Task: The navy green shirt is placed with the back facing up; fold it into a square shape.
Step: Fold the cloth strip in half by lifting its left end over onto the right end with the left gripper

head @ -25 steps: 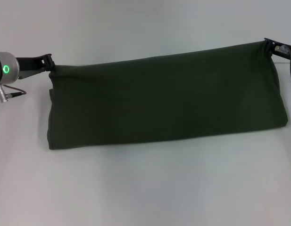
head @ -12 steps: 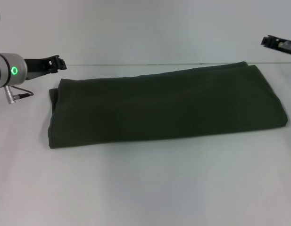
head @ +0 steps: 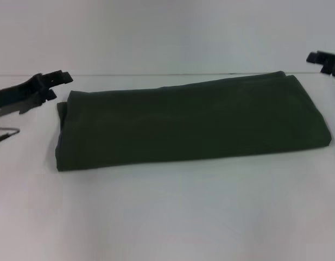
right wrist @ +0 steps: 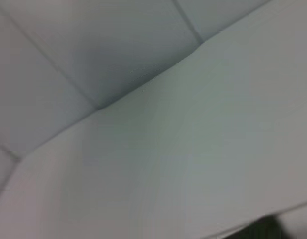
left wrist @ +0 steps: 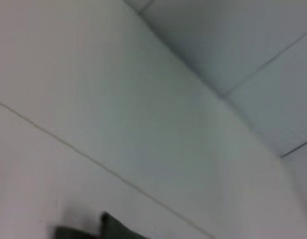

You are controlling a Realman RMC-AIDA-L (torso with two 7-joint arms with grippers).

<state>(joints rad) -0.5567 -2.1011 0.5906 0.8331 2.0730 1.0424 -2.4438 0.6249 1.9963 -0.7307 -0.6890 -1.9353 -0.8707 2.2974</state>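
Shirt [head: 189, 122] lies folded between 2 raised end effectors.

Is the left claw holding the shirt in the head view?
No, the left claw hangs just off the far left corner of the navy green shirt, gripping nothing.

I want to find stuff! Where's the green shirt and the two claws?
navy green shirt [head: 191, 122]: head view, middle of folded cloth.
left claw [head: 54, 79]: head view, between fingertips.
right claw [head: 315, 57]: head view, between fingertips.
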